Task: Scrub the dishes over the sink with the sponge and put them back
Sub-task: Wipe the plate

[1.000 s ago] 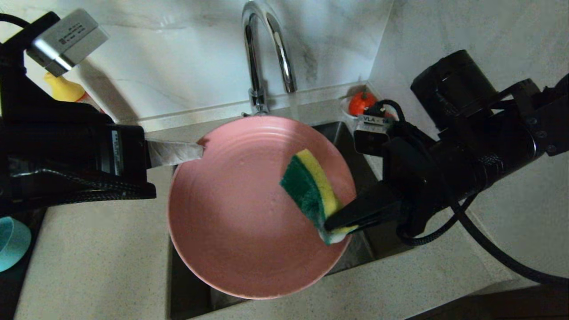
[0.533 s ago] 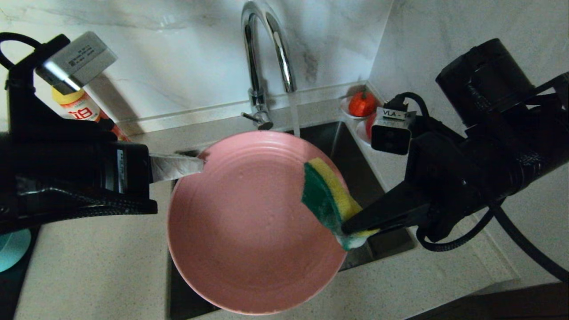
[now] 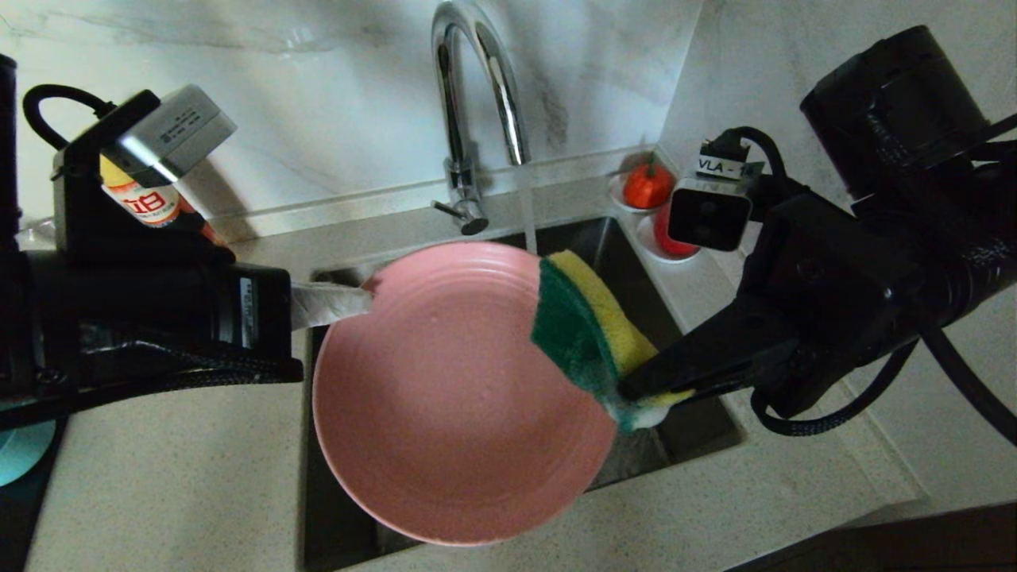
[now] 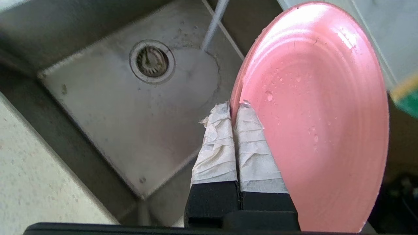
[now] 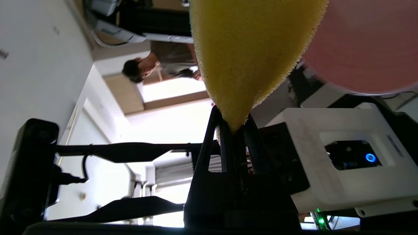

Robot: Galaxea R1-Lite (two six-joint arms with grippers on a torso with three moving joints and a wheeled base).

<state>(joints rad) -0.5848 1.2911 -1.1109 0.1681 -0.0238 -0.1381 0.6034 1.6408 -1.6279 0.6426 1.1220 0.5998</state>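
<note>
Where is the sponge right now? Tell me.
The sponge is pinched in the right pincer at the pink plate's right rim, over the sink, in the head view.

Kitchen: steel sink [image 3: 691, 421], chrome gooseneck tap [image 3: 477, 87], speckled stone counter [image 3: 175, 469], marble backsplash [image 3: 318, 95].

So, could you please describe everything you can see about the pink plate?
The pink plate is wide, round and glossy, with faint concentric rings and a few water drops on its face. It is held tilted above the sink. The left gripper, fingers wrapped in white tape, is shut on its rim. At the opposite edge the sponge, held in the right gripper, is just off the plate, its green side facing it.
</note>
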